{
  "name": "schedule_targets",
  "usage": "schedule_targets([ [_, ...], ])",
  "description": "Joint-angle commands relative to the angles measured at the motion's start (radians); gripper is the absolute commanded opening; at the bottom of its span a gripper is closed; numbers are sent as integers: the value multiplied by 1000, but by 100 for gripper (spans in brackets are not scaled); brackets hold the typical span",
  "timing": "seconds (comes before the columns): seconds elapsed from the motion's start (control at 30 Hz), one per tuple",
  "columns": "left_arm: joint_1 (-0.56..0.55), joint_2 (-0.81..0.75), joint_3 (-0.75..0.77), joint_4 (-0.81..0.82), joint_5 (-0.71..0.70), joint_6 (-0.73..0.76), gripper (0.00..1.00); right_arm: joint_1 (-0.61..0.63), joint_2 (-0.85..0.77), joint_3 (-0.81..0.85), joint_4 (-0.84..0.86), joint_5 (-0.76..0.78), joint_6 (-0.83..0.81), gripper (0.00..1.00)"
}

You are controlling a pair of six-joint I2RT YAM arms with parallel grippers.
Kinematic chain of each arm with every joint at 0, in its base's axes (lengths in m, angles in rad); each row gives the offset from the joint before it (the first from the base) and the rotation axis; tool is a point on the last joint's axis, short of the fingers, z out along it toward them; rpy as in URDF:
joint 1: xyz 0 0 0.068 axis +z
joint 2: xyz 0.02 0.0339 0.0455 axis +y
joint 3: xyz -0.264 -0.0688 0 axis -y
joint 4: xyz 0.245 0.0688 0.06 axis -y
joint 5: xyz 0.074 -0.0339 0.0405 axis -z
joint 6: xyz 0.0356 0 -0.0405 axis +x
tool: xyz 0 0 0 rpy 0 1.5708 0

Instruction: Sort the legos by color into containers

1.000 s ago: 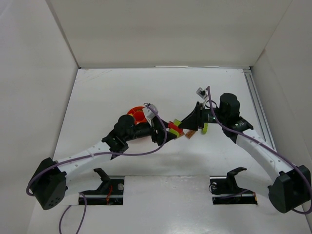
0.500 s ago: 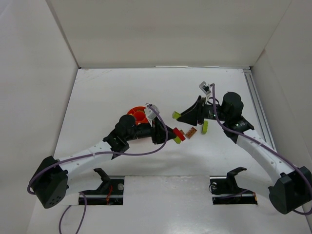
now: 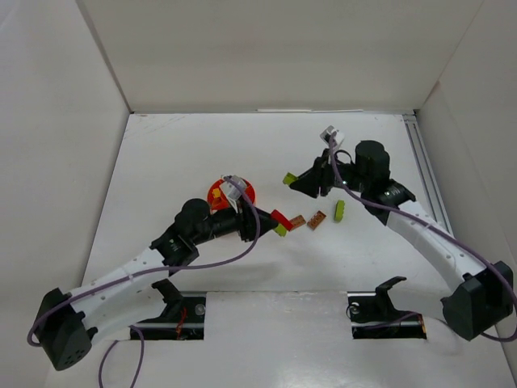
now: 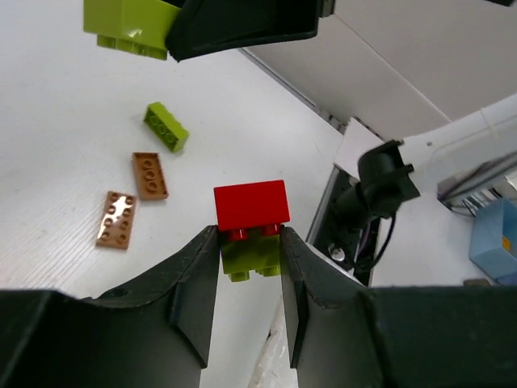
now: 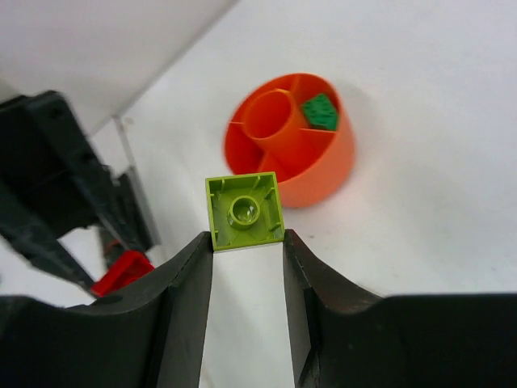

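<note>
My left gripper (image 3: 277,223) is shut on a red brick (image 4: 250,206) stuck on a lime-yellow brick (image 4: 252,257), held above the table just right of the red-orange bowl (image 3: 216,192). My right gripper (image 3: 291,180) is shut on a single lime-yellow brick (image 5: 245,212), held in the air right of and beyond the bowl (image 5: 323,174). A green brick (image 5: 321,111) lies in one compartment of the bowl. Two brown bricks (image 3: 297,221) (image 3: 317,219) and a lime-yellow brick (image 3: 339,210) lie loose on the table between the arms.
White walls close the table on the left, back and right. A metal rail (image 3: 426,174) runs along the right side. Two black brackets (image 3: 174,293) (image 3: 380,295) stand at the near edge. My left wrist hides part of the bowl in the top view.
The two grippers have drawn apart. My right gripper lifted a lime-yellow brick up and back from the stack. My left gripper pulled back to the left with the red and lime pair.
</note>
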Motion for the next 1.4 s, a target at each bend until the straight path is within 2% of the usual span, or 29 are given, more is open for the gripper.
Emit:
schedule_targets([
  [0.0,-1,-120,12,-172,-198,-21,15,90,47,147,-219,270,-213,11],
  [0.17,-1,-278,73,-436,-421,-33,15,189,170,239,-241,346,-250,11],
  [0.23,-1,-341,91,-498,-548,-76,15,214,251,266,-241,357,-277,11],
  [0.4,-1,-404,131,-613,-697,-141,15,298,414,404,-273,390,-334,12],
  [0.53,-1,-427,156,-650,-736,-159,15,341,535,495,-328,435,-369,13],
  [0.7,-1,-427,185,-699,-799,-179,14,381,601,555,-373,493,-394,16],
  [0.8,-1,-427,185,-699,-799,-179,14,381,610,555,-382,493,-394,16],
  [0.97,-1,-436,185,-699,-808,-179,14,400,619,564,-402,531,-403,22],
  [1.2,-1,-436,185,-699,-817,-188,14,429,662,625,-432,575,-414,23],
  [1.33,-1,-436,185,-699,-817,-188,14,449,673,644,-451,614,-414,33],
  [1.37,-1,-436,185,-699,-817,-188,14,449,673,644,-451,614,-414,39],
])
